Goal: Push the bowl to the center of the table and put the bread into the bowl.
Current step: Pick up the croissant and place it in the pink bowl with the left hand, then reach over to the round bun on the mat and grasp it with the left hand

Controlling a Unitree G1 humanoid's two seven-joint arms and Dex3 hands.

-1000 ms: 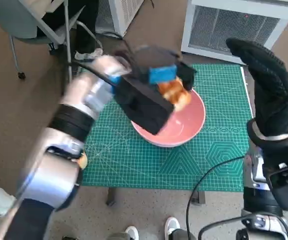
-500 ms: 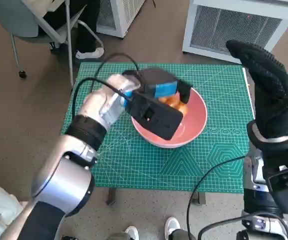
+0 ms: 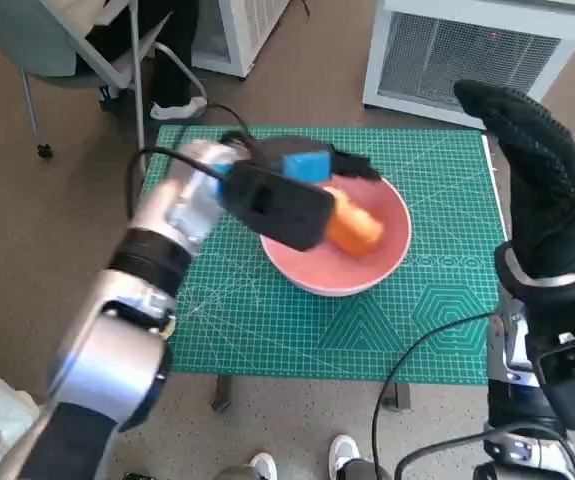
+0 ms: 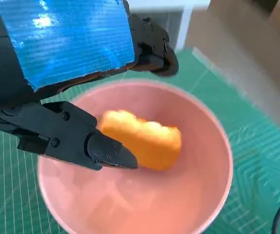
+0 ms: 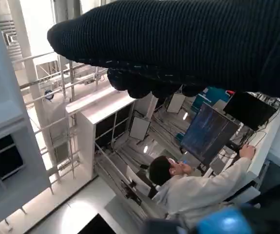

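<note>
The pink bowl point(image 3: 397, 250) stands near the middle of the green mat point(image 3: 437, 310). An orange-brown piece of bread point(image 3: 352, 228) lies inside it, free of any hand. My left hand point(image 3: 297, 185) hovers over the bowl's left rim, holding nothing. The left wrist view shows the bread point(image 4: 142, 138) on the bowl's floor point(image 4: 213, 161), just beyond the spread black fingers point(image 4: 105, 151) of my left hand point(image 4: 66, 63). My right hand point(image 3: 537, 190) is raised at the table's right edge, fingers extended, holding nothing. In the right wrist view the glove point(image 5: 188, 44) is a dark band.
White slatted units point(image 3: 467, 50) stand behind the table and a chair point(image 3: 77, 50) at the back left. A person's feet point(image 3: 172, 105) show beside the chair, and shoes point(image 3: 342, 450) at the front edge. A black cable point(image 3: 417, 350) hangs off the front right. A person point(image 5: 198, 187) sits at a monitor.
The bread has left my left hand and now lies in the bowl. The left hand has opened, off the bread. The right hand has not moved.
</note>
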